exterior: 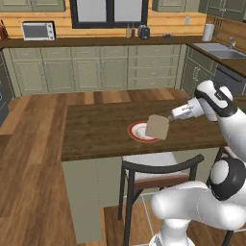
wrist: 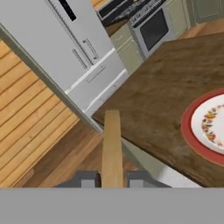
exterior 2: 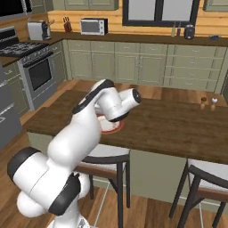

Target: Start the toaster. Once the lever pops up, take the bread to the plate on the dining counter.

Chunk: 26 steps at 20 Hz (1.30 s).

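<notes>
Bread [exterior: 157,127] slice, flat tan square, gripper-clamped [wrist: 112,178]

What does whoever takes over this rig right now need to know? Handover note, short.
Gripper: shut on the bread, slice held edge-up between the fingers.
Bread: in the air just over the near-right edge of the plate, not yet resting on it as far as the left base view shows.
Plate: red rim, white centre, on the dining counter, near its front edge above a stool.
Toaster: far back on the worktop just beyond the stove; lever too small to tell.
Done: bread carried to the island.
Left: lower the slice flat onto the plate, open, back off.
</notes>
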Motion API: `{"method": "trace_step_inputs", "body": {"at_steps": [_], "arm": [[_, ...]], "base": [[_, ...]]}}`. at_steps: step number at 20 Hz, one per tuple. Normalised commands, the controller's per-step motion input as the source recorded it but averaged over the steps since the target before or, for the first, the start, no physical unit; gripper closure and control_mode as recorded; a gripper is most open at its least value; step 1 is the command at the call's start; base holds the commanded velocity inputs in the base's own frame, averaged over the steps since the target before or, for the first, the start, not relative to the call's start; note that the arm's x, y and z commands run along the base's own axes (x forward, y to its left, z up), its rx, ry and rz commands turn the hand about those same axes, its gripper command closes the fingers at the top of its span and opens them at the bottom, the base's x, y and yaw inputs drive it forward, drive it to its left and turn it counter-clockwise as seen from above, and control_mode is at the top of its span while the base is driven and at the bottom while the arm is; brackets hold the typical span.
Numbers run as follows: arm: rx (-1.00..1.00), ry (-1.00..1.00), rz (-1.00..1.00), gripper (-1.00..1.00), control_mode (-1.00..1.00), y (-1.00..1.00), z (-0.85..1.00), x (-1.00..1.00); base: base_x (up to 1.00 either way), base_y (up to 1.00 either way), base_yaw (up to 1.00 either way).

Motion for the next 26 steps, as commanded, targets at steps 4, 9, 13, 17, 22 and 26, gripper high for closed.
{"method": "trace_step_inputs", "body": {"at_steps": [4, 9, 13, 17, 22, 26], "arm": [[0.0, 0.0, 0.08, 1.0, -1.0, 0.0, -0.42, 0.98], [0.0, 0.0, 0.0, 1.0, -1.0, -0.02, -0.48, 0.78], [0.0, 0.05, 0.0, 1.0, -1.0, -0.03, -0.55, 0.42], [0.0, 0.01, 0.0, 1.0, -1.0, -0.06, -0.38, 0.14], [0.0, 0.0, 0.0, 1.0, -1.0, -0.15, -0.31, 0.43], [0.0, 0.0, 0.0, 1.0, -1.0, -0.09, -0.28, 0.57]], "base": [[0.0, 0.0, 0.0], [0.0, 0.0, 0.0], [0.0, 0.0, 0.0], [0.0, 0.0, 0.0], [0.0, 0.0, 0.0], [0.0, 0.0, 0.0]]}}
